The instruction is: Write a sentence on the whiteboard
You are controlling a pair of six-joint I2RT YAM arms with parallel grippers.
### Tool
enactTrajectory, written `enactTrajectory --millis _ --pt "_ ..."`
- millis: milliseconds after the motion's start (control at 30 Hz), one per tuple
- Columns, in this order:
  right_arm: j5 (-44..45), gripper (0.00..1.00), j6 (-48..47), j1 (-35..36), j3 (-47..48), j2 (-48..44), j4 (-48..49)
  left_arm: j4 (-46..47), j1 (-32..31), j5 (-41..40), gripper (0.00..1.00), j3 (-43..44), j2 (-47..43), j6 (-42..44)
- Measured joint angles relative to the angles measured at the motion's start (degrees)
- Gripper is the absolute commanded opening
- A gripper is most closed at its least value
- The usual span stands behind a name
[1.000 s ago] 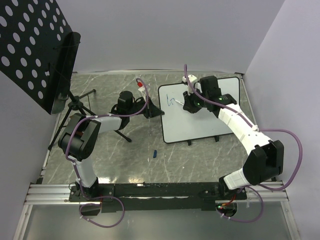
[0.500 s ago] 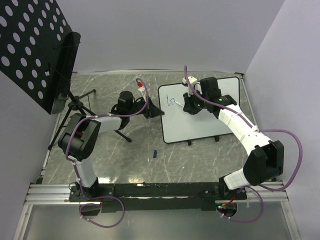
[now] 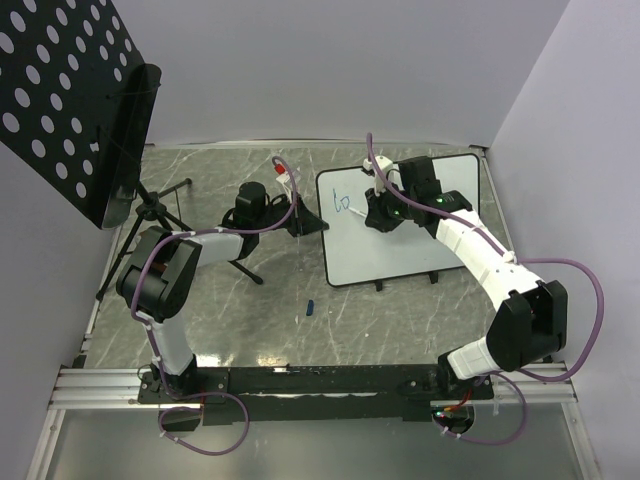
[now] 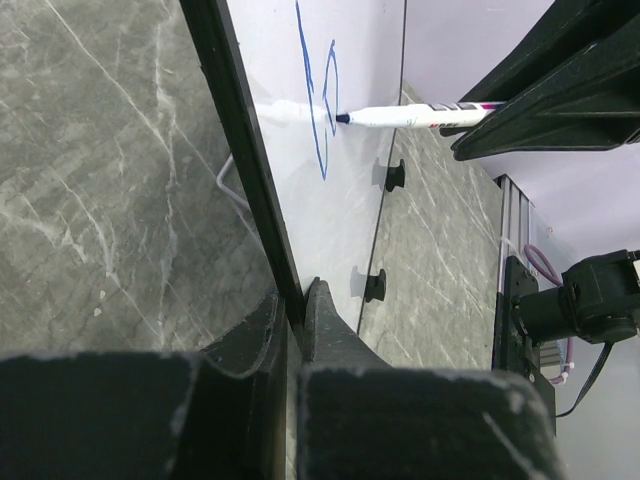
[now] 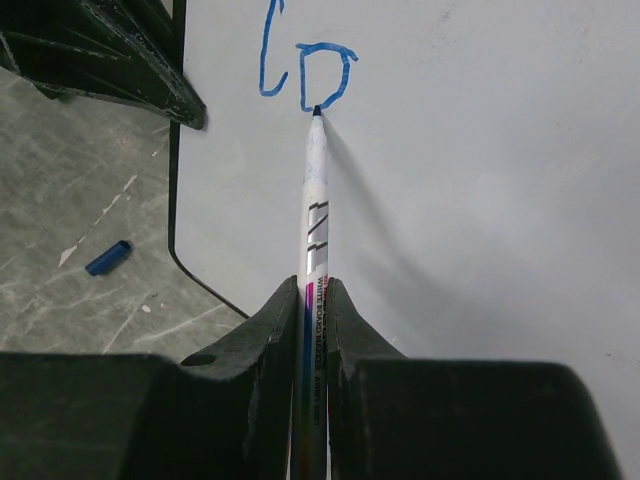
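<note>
- The right gripper (image 5: 313,300) is clenching a white marker (image 5: 314,190) by its barrel, jaws tight on both sides, and is pressing the tip to the whiteboard (image 3: 400,250).
- The left gripper (image 4: 296,310) is pinching the whiteboard's black rim at its left edge, apparently steadying it for the writing.
- The whiteboard is propped up above the grey table (image 3: 220,300) in front of the right arm, tilted a little.
- The sentence (image 5: 300,78) is only beginning: two blue letters, an "l" and a boxy "o", are sitting near the board's upper left corner, with the tip touching the bottom of the "o".
- I'd say the step in hand is finishing that "o"; next, the tip is going to need lifting, moving just right and starting the following letter.
- A blue cap (image 5: 108,257) is lying on the table, off the board.
</note>
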Motion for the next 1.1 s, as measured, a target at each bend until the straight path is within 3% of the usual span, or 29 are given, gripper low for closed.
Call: enactTrajectory --millis 633,1100 --pt "-3.96 0.0 0.0 0.11 0.79 -0.22 -1.25 0.28 -0.02 0.04 0.01 0.0 -0.02 0.04" --pt "-7.28 0.0 -1.42 -1.73 0.61 -5.53 -1.44 1.33 -0.07 0.02 0.01 -0.55 -0.04 0.22"
